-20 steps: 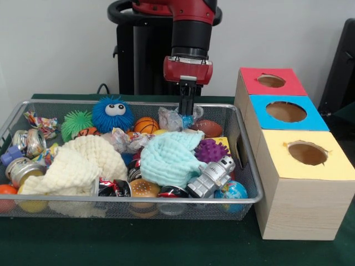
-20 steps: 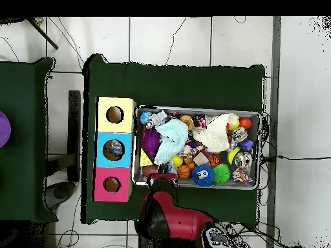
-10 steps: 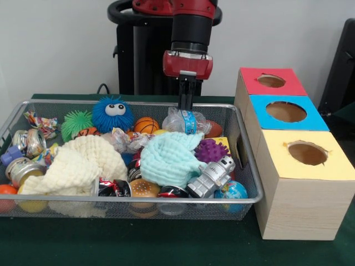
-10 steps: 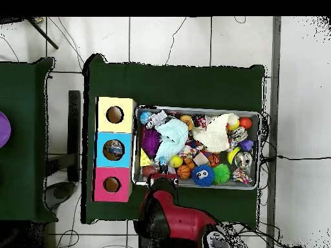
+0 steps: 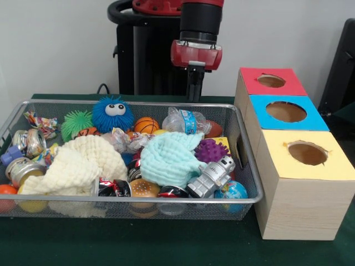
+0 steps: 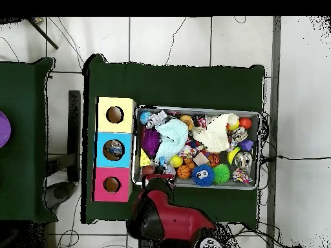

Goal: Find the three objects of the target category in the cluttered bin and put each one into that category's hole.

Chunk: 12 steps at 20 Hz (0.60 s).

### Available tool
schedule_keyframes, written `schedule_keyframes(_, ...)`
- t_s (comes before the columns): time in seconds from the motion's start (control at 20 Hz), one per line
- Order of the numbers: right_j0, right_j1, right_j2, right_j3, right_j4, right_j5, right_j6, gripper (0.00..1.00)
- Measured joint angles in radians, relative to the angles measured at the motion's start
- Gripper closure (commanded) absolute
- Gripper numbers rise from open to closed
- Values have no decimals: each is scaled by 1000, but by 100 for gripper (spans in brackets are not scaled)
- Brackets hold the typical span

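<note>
A crumpled clear plastic bottle with a blue label (image 5: 186,121) lies at the back of the wire bin (image 5: 127,198), beside a brown football (image 5: 211,128). My gripper (image 5: 194,97) hangs above the bin's far rim, just over the bottle and clear of it. Its fingers look pressed together with nothing between them. In the overhead view the red arm (image 6: 165,216) covers the gripper. To the right stand three boxes with round holes: red (image 5: 272,81), blue (image 5: 285,112) and yellow (image 5: 307,153).
The bin holds a teal cloth (image 5: 169,158), a cream cloth (image 5: 77,166), a blue fuzzy ball (image 5: 112,113), a basketball (image 5: 146,125), a purple spiky ball (image 5: 211,149), a silver robot toy (image 5: 212,176), crushed cans and wrappers.
The gripper rose from the bottle and shifted slightly right. The bottle, in the same place half a second ago, stayed in the bin.
</note>
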Motion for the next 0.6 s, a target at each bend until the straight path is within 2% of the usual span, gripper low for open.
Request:
schedule_keyframes(0.2, 13, -30, 0, 0, 11, 22, 0, 100)
schedule_keyframes(0.45, 5, -31, 0, 0, 11, 22, 0, 100)
schedule_keyframes(0.5, 3, -31, 0, 0, 11, 22, 0, 0)
schedule_keyframes(0.6, -5, -31, 0, 0, 11, 22, 0, 0)
